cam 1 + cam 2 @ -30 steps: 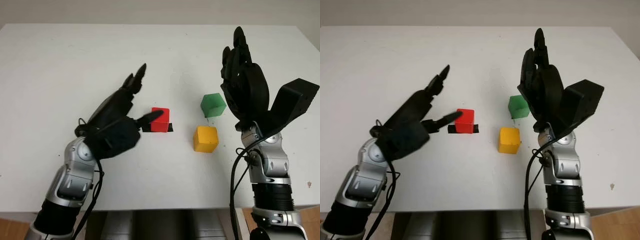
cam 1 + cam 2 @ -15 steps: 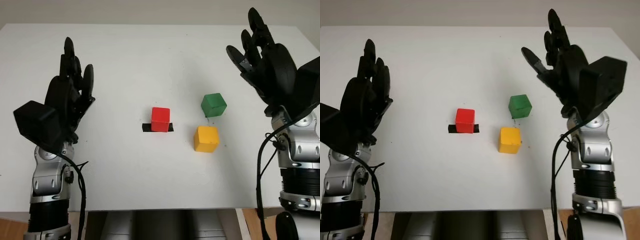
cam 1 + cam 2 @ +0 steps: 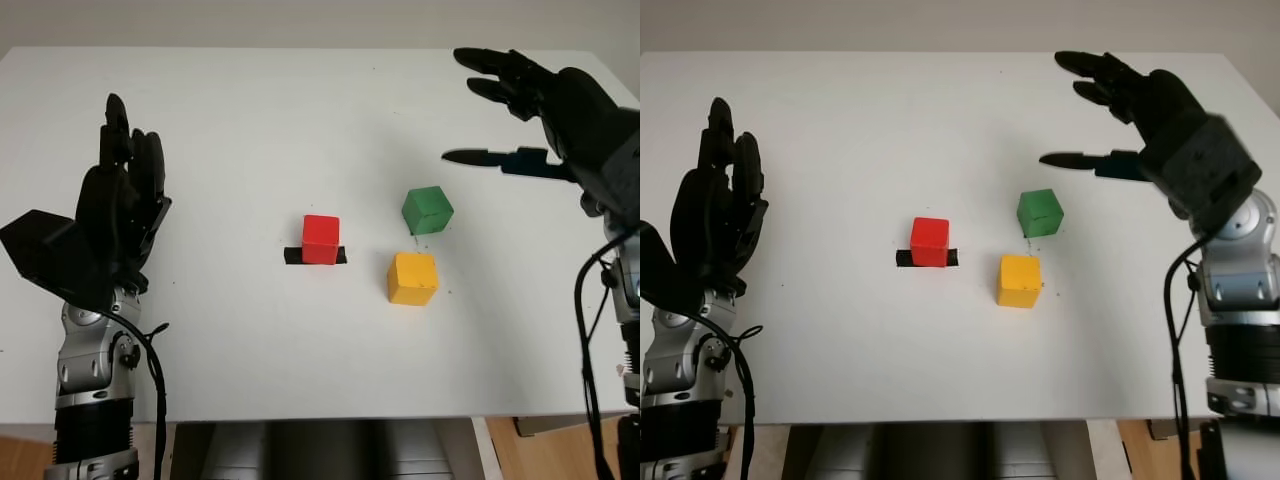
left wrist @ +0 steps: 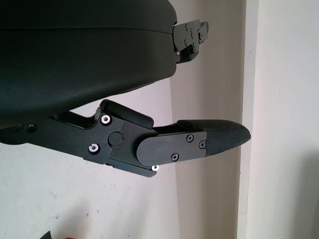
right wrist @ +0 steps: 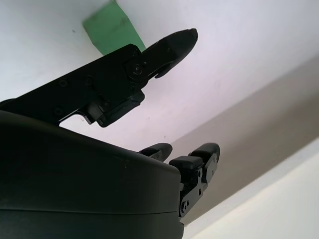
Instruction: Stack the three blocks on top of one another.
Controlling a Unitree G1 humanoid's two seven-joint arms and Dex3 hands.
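Three blocks sit apart on the white table (image 3: 250, 120), none stacked. The red block (image 3: 321, 239) stands mid-table on a strip of black tape (image 3: 292, 256). To its right lies the green block (image 3: 427, 210), with the yellow block (image 3: 412, 278) just in front of it. My right hand (image 3: 470, 110) hovers open above the far right of the table, fingers pointing left, behind and to the right of the green block (image 5: 112, 30). Over the table's left side my left hand (image 3: 125, 170) is raised and open, well away from the red block.
The table's front edge (image 3: 320, 418) runs just before my arms. Its right edge (image 3: 622, 80) lies close to my right hand. Bare white surface surrounds the blocks.
My left hand withdrew from beside the red block to the left and rose. My right hand turned its fingers leftward. The blocks stayed put.
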